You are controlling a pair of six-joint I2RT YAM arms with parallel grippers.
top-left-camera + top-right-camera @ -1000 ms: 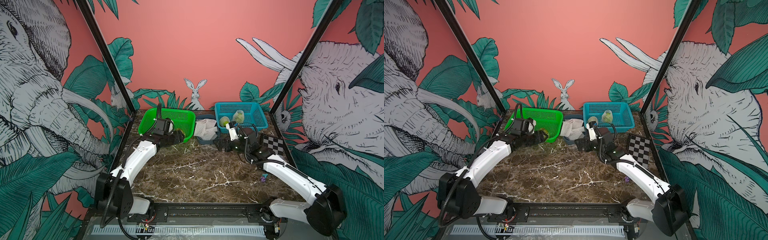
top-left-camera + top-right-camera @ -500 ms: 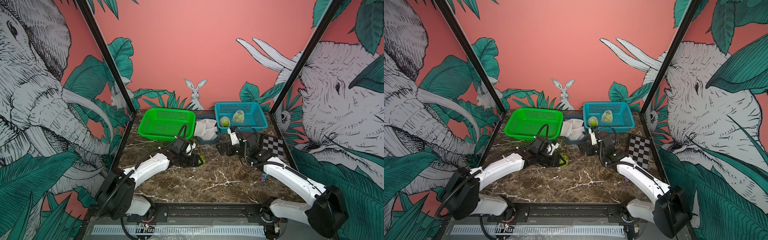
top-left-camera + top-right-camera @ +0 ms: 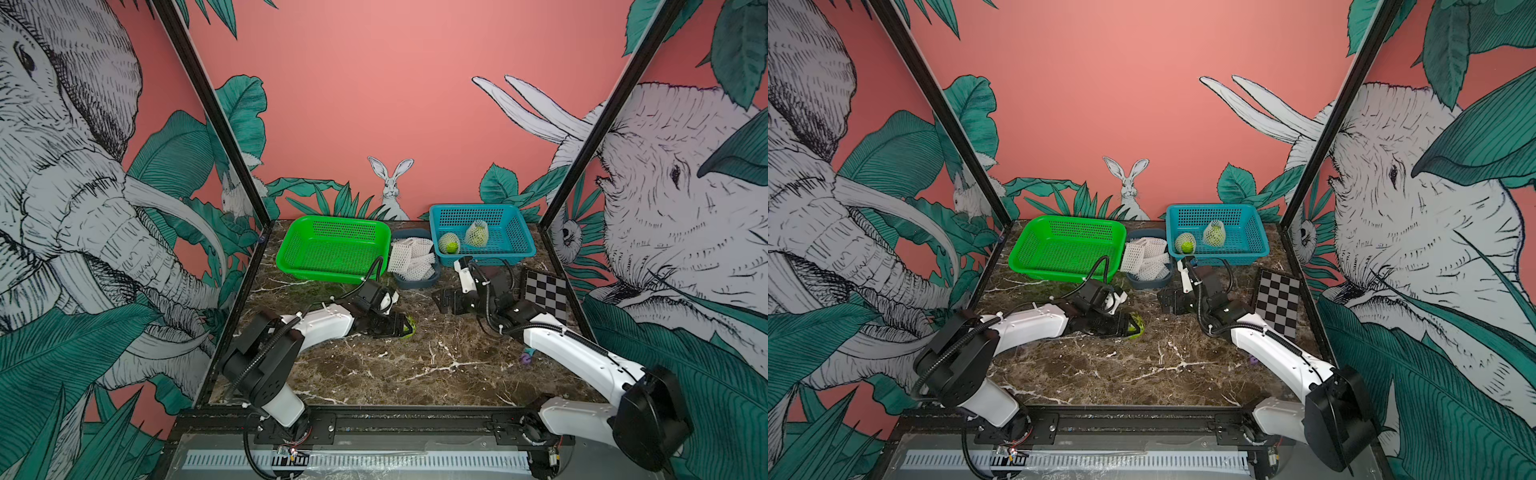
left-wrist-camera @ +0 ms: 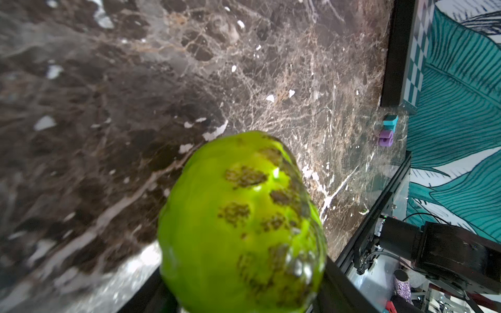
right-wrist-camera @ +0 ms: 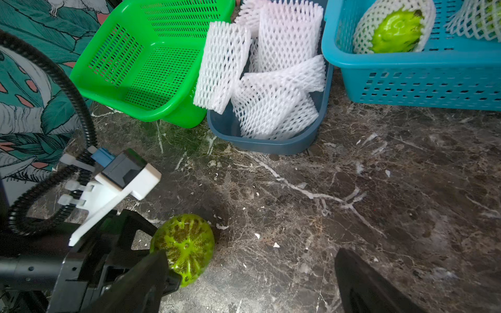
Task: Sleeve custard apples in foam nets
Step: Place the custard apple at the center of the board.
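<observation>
In both top views, the left end effector [image 3: 402, 326] had come away from the green basket [image 3: 328, 276] at the counter's [image 3: 415, 374] back left corner. It was now out near the middle, clamped on a bare custard apple [image 3: 409, 326] held low over the marble. The basket behind it stood empty. The right end effector [image 3: 1166, 300] hung close by, jaws spread wide with nothing between them, just in front of the tub [image 3: 1150, 283] of foam nets [image 3: 1148, 257]. Two sleeved custard apples [image 3: 1185, 243] lay in the blue basket [image 3: 1221, 262] at the back right.

From the left wrist, the custard apple [image 4: 241, 225] filled the lower frame, with a dark finger [image 4: 339, 281] pressed against its side. The counter [image 4: 244, 67] beyond it was veined and flecked with white.

From the right wrist, the fruit [image 5: 187, 244] showed its ribbed end, gripped and close to the marble. The right end effector [image 5: 257, 273] was open with bare counter between its jaws. The foam nets [image 5: 271, 94] sat loose in the tub [image 5: 271, 146], untouched.

To my eye this was the last fruit brought out for sleeving. A net would need lifting and opening before the fruit could go in.
</observation>
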